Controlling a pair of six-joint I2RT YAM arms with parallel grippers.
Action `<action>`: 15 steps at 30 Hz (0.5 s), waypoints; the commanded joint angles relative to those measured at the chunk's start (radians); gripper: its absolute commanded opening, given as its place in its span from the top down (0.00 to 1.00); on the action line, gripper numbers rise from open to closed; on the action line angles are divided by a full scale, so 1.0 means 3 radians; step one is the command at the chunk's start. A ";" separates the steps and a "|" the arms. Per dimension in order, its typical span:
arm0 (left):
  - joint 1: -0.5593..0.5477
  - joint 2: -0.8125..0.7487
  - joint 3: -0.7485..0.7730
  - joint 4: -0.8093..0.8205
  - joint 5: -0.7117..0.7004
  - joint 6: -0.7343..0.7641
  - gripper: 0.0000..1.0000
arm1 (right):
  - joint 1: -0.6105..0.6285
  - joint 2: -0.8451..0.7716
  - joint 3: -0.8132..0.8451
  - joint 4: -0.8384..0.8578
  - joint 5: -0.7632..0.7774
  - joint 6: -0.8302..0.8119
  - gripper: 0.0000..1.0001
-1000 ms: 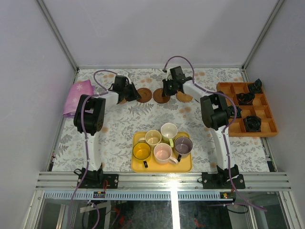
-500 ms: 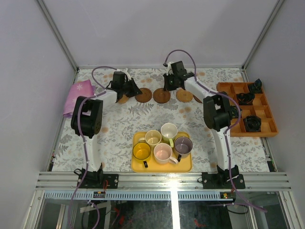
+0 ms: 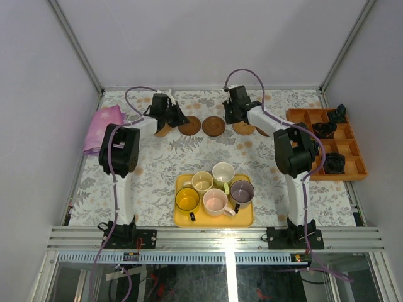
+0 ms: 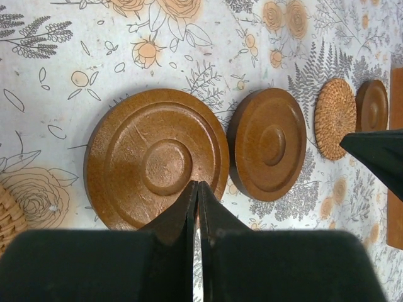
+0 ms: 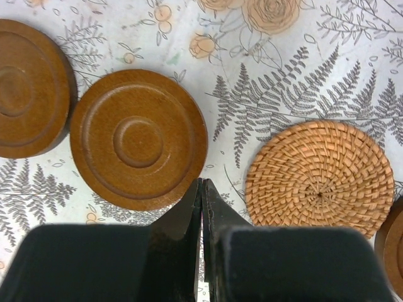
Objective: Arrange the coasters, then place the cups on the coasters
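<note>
Several coasters lie in a row at the back of the table. In the left wrist view a dark brown coaster (image 4: 157, 167) sits just past my shut left gripper (image 4: 196, 185), with another brown one (image 4: 271, 143), a woven tan one (image 4: 335, 118) and a brown one (image 4: 373, 106) beyond. My right gripper (image 5: 201, 182) is shut and empty, between a brown coaster (image 5: 138, 138) and the woven tan coaster (image 5: 320, 182). From above, both grippers (image 3: 178, 118) (image 3: 228, 116) hover over that row. The cups, among them yellow (image 3: 187, 199), pink (image 3: 215, 202) and purple-grey (image 3: 242, 190), stand on the yellow tray (image 3: 245, 217).
A pink cloth (image 3: 104, 126) lies at the back left. An orange compartment box (image 3: 302, 119) with small black objects stands at the right edge. The metal frame rail runs along the near side.
My left gripper's jaws have closed empty, just above the brown coaster's near edge. The right gripper has drawn back and to the right, off the middle brown coaster.
</note>
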 commanded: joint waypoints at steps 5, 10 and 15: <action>-0.0027 0.0200 0.0285 -0.0010 -0.0004 0.0085 1.00 | 0.0003 -0.0161 -0.0071 0.0208 0.0242 0.0056 1.00; -0.0046 0.0281 0.0328 -0.0043 0.0003 0.0079 1.00 | -0.0022 -0.0162 -0.0113 0.0240 0.0243 0.0085 1.00; -0.0049 0.0324 0.0336 -0.0166 -0.0092 0.0105 1.00 | -0.0049 -0.0177 -0.0159 0.0270 0.0243 0.0104 1.00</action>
